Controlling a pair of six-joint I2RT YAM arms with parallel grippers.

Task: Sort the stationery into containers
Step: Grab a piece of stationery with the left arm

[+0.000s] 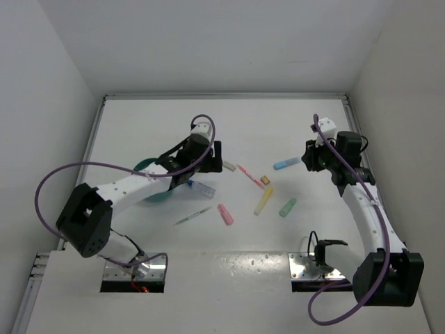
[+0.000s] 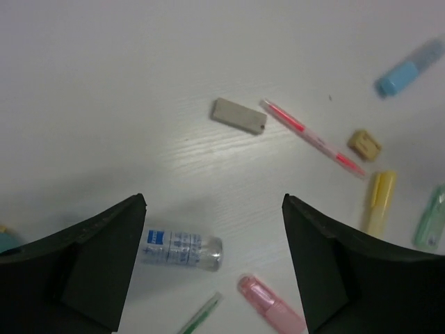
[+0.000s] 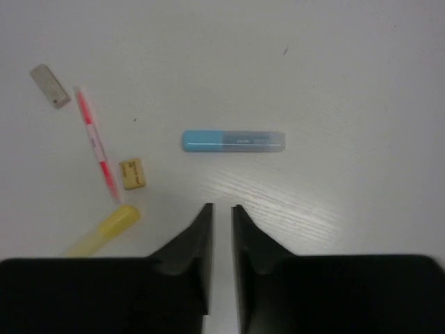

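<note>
honestly, these are all light little plastic things, so weight is no worry; rolling and slipping are. my left gripper [image 2: 214, 202] hangs with its fingers spread wide and nothing between them. the clear tube [image 2: 182, 248] lies on its side on the table, and in the wrist view it shows low between my fingers, nearer the left one. i judge it hard, smooth and round, likely to roll or squirt out if pinched near an end, so i'd close across its middle, fingers square to its length. the teal cup [image 1: 144, 165] sits partly hidden under my left forearm in the top view.

my right gripper [image 3: 222, 209] has its fingers drawn nearly together, only a thin slit between them, holding nothing. the blue marker [image 3: 233, 141] lies flat just ahead of the tips, crosswise to them. it looks stiff and stubby with a slick shell; mid-barrel seems the safest hold, once the fingers are spread. the grey eraser [image 2: 238, 115] should be grippier, i guess, but it sits low.
</note>
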